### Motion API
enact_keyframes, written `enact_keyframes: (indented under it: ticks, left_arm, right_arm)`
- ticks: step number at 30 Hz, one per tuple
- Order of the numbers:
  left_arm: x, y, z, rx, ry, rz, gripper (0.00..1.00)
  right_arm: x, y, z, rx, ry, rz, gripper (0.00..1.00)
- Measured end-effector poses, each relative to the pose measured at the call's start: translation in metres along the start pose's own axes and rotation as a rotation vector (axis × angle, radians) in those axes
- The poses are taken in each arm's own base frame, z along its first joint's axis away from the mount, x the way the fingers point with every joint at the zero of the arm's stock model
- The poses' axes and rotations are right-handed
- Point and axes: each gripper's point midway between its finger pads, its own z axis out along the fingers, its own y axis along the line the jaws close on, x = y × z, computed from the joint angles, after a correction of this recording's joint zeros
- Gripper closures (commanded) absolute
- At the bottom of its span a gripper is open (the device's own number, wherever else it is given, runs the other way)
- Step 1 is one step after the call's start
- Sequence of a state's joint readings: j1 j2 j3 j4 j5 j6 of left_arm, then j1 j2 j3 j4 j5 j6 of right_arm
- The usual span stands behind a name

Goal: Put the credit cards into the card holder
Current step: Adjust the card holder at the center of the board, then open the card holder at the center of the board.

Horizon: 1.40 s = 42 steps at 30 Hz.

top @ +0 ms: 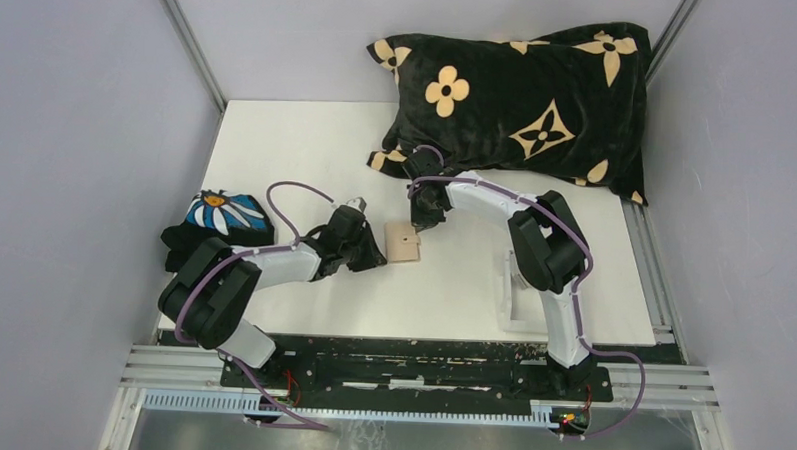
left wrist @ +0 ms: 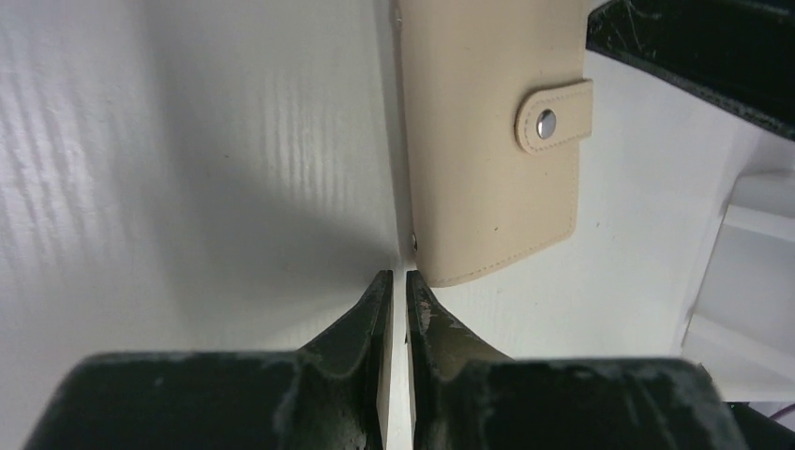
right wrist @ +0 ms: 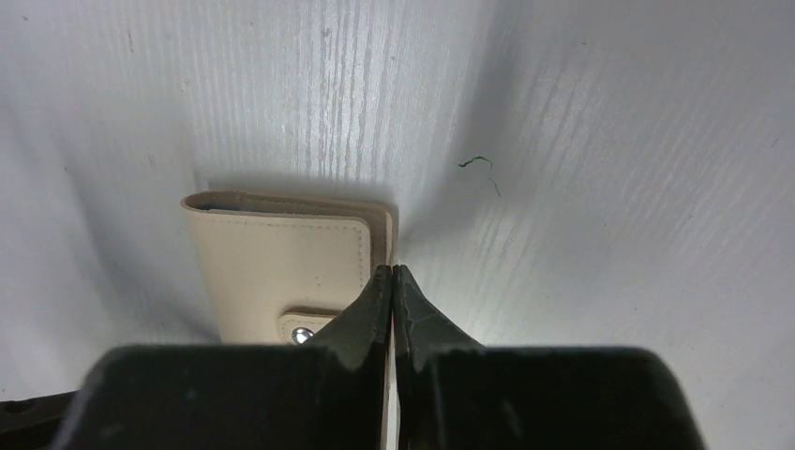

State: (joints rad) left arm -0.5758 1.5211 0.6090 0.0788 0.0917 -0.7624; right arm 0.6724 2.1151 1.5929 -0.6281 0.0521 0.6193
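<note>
White tabletop [top: 307,142] between grey walls carried everything. My left gripper [left wrist: 398,281] sat low, jaws drawn to a thin slit, tips just beside a corner of the flat tan leather-like card holder [left wrist: 487,141], which lay folded closed with its snap tab [left wrist: 553,117] fastened. The right gripper [right wrist: 391,272] sat just beside its opposite side, jaws together. I judged the holder light, supple and apt to slide, best taken by the tab. No credit cards showed; I couldn't tell what the clear plastic box [top: 509,299] held.

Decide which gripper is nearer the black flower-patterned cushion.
Right. The right gripper sits just short of the cushion; the left gripper lies farther, beyond the tan leather card holder.
</note>
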Motion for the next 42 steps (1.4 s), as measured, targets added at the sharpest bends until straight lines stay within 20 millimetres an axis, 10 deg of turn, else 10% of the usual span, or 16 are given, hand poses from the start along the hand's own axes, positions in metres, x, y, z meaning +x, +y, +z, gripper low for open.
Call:
enact_keyframes:
  ticks: [18,26,34,42]
  left_arm:
    - [-0.007,-0.003,-0.022,-0.042,-0.071,0.024,0.84]
    - [-0.014,0.003,-0.039,-0.054,-0.142,0.022,0.78]
    - [-0.015,0.006,-0.047,-0.044,-0.167,0.015,0.55]
    - [-0.011,0.012,-0.047,-0.051,-0.162,0.012,0.52]
  right_arm:
    - [-0.032,-0.018,-0.035,0.087,-0.155,-0.244,0.29]
    - [-0.054,0.018,-0.087,-0.034,-0.378,-0.334,0.26]
    - [-0.021,0.049,-0.063,0.024,-0.29,-0.437,0.26]
    - [0.017,0.062,-0.04,0.123,-0.201,-0.538,0.29]
